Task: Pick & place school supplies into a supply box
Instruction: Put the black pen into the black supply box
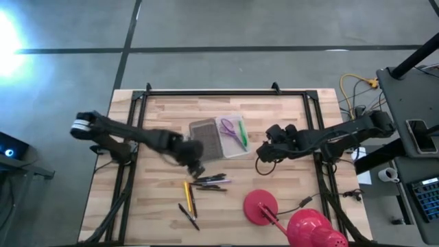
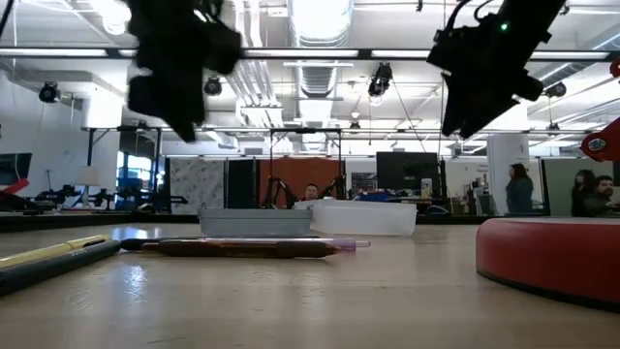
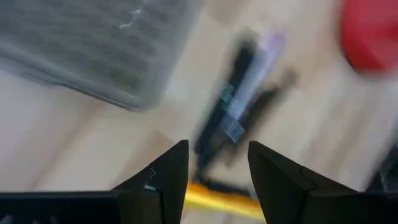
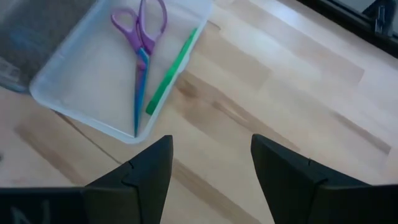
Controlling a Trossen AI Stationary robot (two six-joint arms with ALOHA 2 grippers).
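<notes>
Purple scissors (image 4: pixel 141 43) and a green pen (image 4: pixel 171 70) lie in the supply box (image 4: pixel 74 107); left gripper (image 3: pixel 217 177) and right gripper (image 4: pixel 211 171) hover agape, empty.

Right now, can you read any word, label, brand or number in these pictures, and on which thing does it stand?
No text can be read anywhere.
Black pen under the left gripper: it carries a pale label, too blurred to read.
Purple scissors, green marker and grey lid: no print shows.
Monitor in the room behind: nothing legible.
</notes>
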